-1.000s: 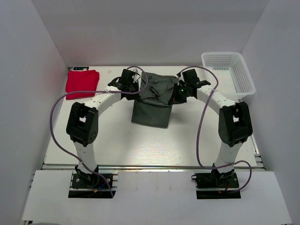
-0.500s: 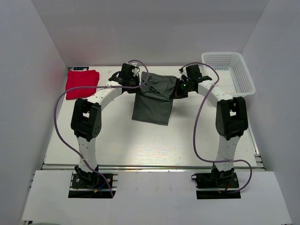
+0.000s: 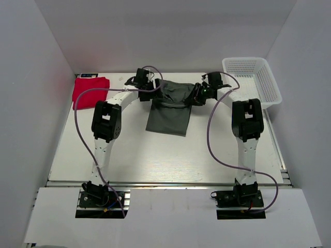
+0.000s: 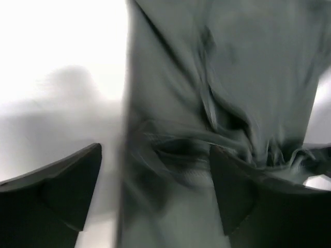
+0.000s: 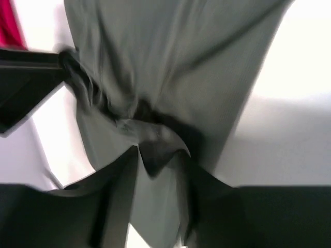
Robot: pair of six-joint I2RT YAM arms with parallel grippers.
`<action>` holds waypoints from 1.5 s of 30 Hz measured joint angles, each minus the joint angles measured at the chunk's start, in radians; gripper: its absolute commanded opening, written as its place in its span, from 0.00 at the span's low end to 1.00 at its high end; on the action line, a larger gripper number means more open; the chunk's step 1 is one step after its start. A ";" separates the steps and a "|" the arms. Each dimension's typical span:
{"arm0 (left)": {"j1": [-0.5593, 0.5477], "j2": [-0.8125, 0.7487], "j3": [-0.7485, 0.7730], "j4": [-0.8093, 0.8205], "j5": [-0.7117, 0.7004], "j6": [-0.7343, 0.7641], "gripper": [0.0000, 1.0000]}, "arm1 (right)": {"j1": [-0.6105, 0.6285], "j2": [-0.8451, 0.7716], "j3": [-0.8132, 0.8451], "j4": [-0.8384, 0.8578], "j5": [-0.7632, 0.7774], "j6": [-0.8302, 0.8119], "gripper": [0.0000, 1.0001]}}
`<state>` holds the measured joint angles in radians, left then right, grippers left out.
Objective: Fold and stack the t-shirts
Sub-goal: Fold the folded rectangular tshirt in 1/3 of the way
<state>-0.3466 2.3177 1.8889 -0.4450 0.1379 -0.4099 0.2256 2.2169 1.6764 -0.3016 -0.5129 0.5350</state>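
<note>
The dark grey-green t-shirt (image 3: 168, 116) lies in the middle of the table, a long folded strip whose far end is bunched up (image 3: 176, 92). My left gripper (image 3: 155, 90) is at the bunch's left end and my right gripper (image 3: 198, 94) at its right end. In the left wrist view the left gripper (image 4: 155, 194) is open wide, with blurred grey cloth (image 4: 227, 62) lying between its fingers. The right gripper (image 5: 158, 206) has its jaws apart around a loose fold of the same shirt (image 5: 170, 57). The red t-shirt (image 3: 89, 92) lies folded at the far left.
A white mesh basket (image 3: 253, 77) stands at the far right corner. A small dark object (image 3: 89, 75) lies behind the red shirt. White walls close in the table (image 3: 155, 160) on three sides. Purple cables loop off both arms.
Both grippers carried the shirt's raised end toward the far wall and lowered it. Both were shut on the cloth before and now stand open.
</note>
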 measured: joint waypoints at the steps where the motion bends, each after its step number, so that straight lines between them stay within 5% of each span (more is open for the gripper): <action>1: 0.014 0.032 0.048 -0.011 0.002 -0.026 1.00 | -0.011 0.025 0.018 0.032 -0.009 0.037 0.62; 3: 0.053 0.094 0.159 -0.028 0.006 -0.062 1.00 | -0.041 0.070 0.065 0.076 -0.015 0.097 0.69; 4: 0.075 0.105 0.187 -0.020 0.013 -0.072 1.00 | -0.058 0.080 0.091 0.076 -0.014 0.112 0.83; 14: 0.150 -0.126 -0.069 0.092 0.134 -0.054 1.00 | -0.072 -0.146 -0.005 0.086 0.013 -0.020 0.90; 22: 0.075 -0.555 -0.687 0.249 0.240 -0.022 1.00 | 0.143 -0.214 -0.138 0.064 -0.017 -0.195 0.90; 27: 0.054 -0.710 -0.913 0.392 0.322 0.025 1.00 | 0.217 -0.149 -0.133 0.082 -0.027 -0.200 0.90; 38: -0.045 -0.528 -0.979 0.775 0.478 0.037 1.00 | 0.255 0.029 -0.049 0.209 -0.008 -0.121 0.90; 45: -0.083 -0.381 -0.908 0.772 0.453 0.072 1.00 | 0.254 0.081 0.008 0.330 0.019 -0.062 0.90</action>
<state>-0.4294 1.9362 0.9810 0.3271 0.5907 -0.3378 0.4793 2.2978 1.6848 0.0284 -0.4938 0.4728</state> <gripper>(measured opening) 0.993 0.904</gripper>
